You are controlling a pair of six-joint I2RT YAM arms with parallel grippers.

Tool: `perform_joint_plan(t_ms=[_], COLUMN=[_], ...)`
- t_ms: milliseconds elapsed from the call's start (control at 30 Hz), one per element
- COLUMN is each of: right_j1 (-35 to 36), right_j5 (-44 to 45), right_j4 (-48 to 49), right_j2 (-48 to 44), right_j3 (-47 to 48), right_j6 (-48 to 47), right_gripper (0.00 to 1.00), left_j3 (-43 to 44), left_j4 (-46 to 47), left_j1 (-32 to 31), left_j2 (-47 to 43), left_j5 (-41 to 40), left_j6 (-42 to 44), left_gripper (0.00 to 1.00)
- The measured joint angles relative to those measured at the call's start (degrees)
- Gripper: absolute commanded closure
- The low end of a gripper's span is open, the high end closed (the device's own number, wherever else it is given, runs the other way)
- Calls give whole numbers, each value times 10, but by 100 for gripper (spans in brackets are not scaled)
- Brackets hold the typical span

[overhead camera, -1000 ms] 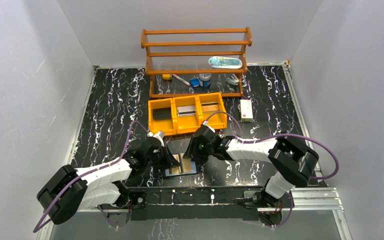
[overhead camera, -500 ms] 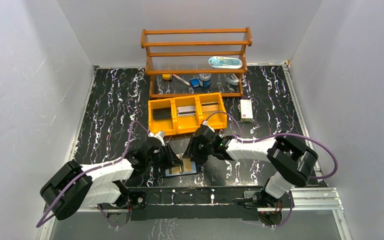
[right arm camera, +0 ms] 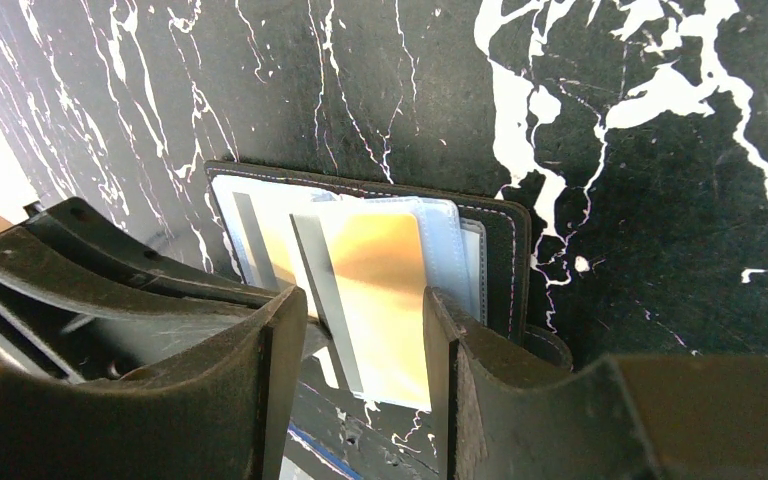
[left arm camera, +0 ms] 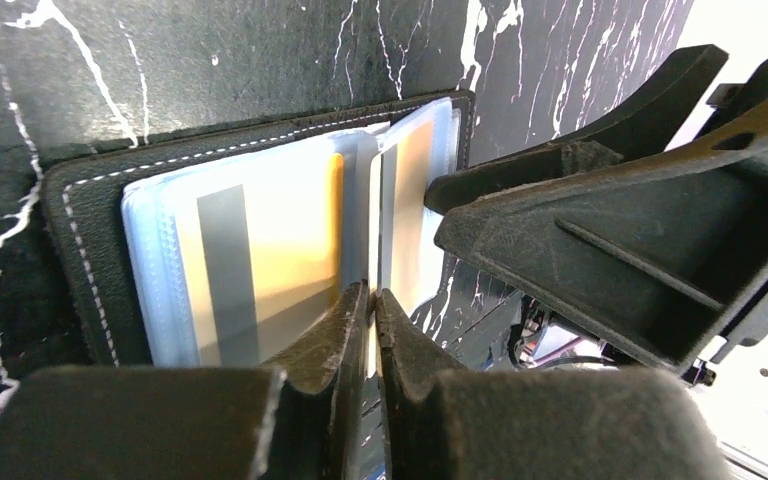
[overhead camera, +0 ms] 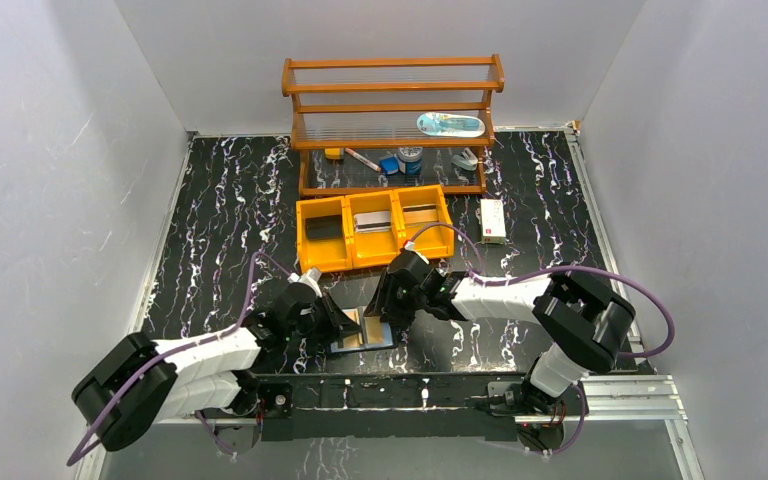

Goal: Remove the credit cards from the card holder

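Note:
The card holder (overhead camera: 378,338) lies open on the black marble table near the front edge, black outside (left arm camera: 80,230), pale blue-grey sleeves inside. A tan card with a grey stripe (left arm camera: 270,230) sits in its left panel. Another tan credit card (right arm camera: 385,290) sits in the sleeve of the right panel. My left gripper (left arm camera: 372,292) is shut on a thin card edge at the holder's middle; it also shows in the top view (overhead camera: 336,320). My right gripper (right arm camera: 365,300) is open, its fingers on either side of the right-hand card, at the holder's right (overhead camera: 384,308).
A yellow three-compartment bin (overhead camera: 447,222) with flat items stands behind the holder. A wooden shelf rack (overhead camera: 392,88) with small objects is at the back. A white box (overhead camera: 492,220) lies right of the bin. The metal front rail (overhead camera: 390,385) runs just before the holder.
The left arm has shifted a little, its gripper staying at the holder's left side. The right arm and the holder have hardly moved.

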Motion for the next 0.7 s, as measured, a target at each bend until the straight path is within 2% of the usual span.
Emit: perform_joint_plan(t_ms=[133, 267, 367, 533, 700], right_j1=[0, 0, 0, 0, 0], right_j5=[0, 0, 0, -1, -3], right_j4=[0, 0, 0, 1, 6], right_j2=[0, 0, 0, 1, 3], right_j3=[0, 0, 0, 0, 0], right_j6=[0, 0, 0, 0, 0], right_gripper=[45, 45, 45, 45, 44], left_j3=[0, 0, 0, 0, 0], left_j4=[-31, -57, -64, -64, -44], left_j1=[0, 0, 0, 0, 0], left_j2=[-42, -67, -70, -62, -42], left_j5=[-15, -24, -27, -26, -24], left_j6=[6, 14, 19, 19, 12], left_gripper=[100, 100, 87, 75, 74])
